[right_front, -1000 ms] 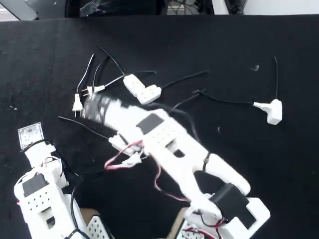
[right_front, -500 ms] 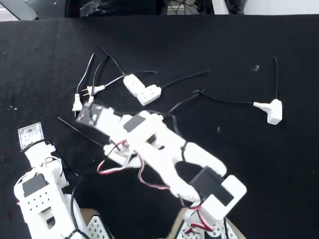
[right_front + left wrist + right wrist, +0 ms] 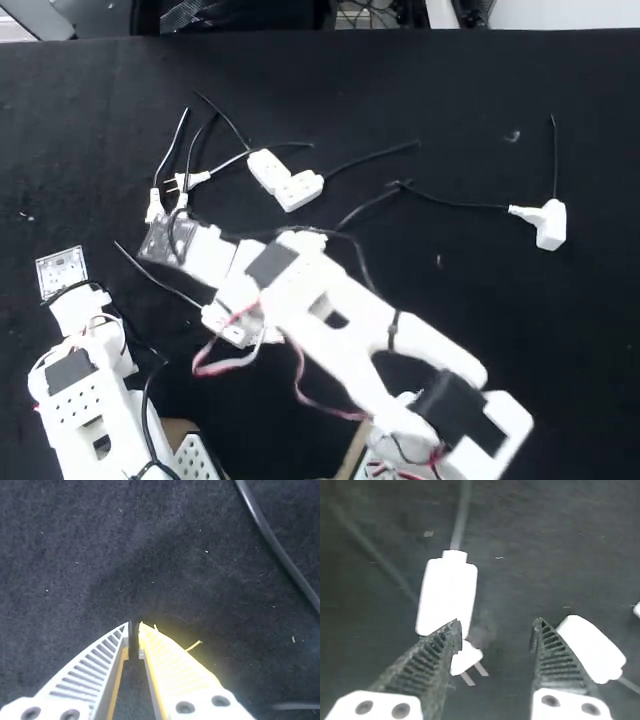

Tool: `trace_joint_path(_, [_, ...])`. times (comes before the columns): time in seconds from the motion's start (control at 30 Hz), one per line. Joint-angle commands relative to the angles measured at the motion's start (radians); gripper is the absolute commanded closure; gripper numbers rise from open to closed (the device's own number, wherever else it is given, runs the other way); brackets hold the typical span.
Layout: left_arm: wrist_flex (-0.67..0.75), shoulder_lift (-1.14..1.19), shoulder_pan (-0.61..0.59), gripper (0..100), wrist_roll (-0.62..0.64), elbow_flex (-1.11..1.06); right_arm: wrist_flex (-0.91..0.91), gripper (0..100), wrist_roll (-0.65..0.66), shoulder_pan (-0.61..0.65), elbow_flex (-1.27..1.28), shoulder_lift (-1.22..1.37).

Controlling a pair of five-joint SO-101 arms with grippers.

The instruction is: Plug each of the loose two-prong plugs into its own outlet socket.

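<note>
Two-prong plugs sit loose in the left half of the bench (image 3: 450,100), black cloth from edge to edge, as I watch from the remote station. Along the near edge stand both arms. The left arm (image 3: 72,385) is folded by the near left corner. Its gripper (image 3: 133,626) points down at bare cloth with the fingers pressed together, and a black cable (image 3: 280,555) runs past well clear of the tips. The right arm (image 3: 340,310) is stretched low from the near edge, right of the middle, on a slant toward the left edge, with red wires (image 3: 235,335) looping beneath it. Its gripper (image 3: 165,240) hangs just short of the nearer plug (image 3: 153,208), fingers partly open. In the right wrist view that plug's body lies just past one fingertip. Its prongs point back into the gap beside that finger and its cord leads away. A white outlet socket lies outside the other finger, just beside it. Beyond them, toward the middle of the bench, the outlet block (image 3: 285,178) rests among black cords. Open cloth spreads over the right half, broken by a white corded fitting (image 3: 545,222) near the right edge. A wide bare strip runs along the far edge.
</note>
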State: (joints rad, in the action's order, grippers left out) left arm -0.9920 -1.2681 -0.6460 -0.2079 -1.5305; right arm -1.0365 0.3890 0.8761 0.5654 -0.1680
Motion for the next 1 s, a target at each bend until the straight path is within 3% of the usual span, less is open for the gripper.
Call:
trace_joint_path(0.0, [0.014, -0.005, -0.008, 95, 0.003, 0.007, 0.046, 77.3, -0.069, 0.066, 0.068, -0.091])
trace_joint_path(0.13, [0.014, -0.005, -0.008, 95, 0.003, 0.007, 0.215, 77.3, -0.115, 0.075, 0.185, -0.077])
trace_joint_path(0.27, [0.014, -0.005, -0.008, 95, 0.003, 0.007, 0.256, 77.3, -0.106, 0.069, 0.203, -0.018])
trace_joint_path(0.47, [0.014, -0.005, -0.008, 95, 0.003, 0.007, 0.27, 77.3, 0.018, -0.049, 0.163, 0.071])
trace_joint_path(0.7, [0.014, -0.005, -0.008, 95, 0.003, 0.007, 0.218, 77.3, 0.058, -0.129, 0.039, 0.081])
trace_joint_path(0.97, [0.014, -0.005, -0.008, 95, 0.003, 0.007, 0.049, 77.2, -0.057, 0.002, -0.018, 0.081])
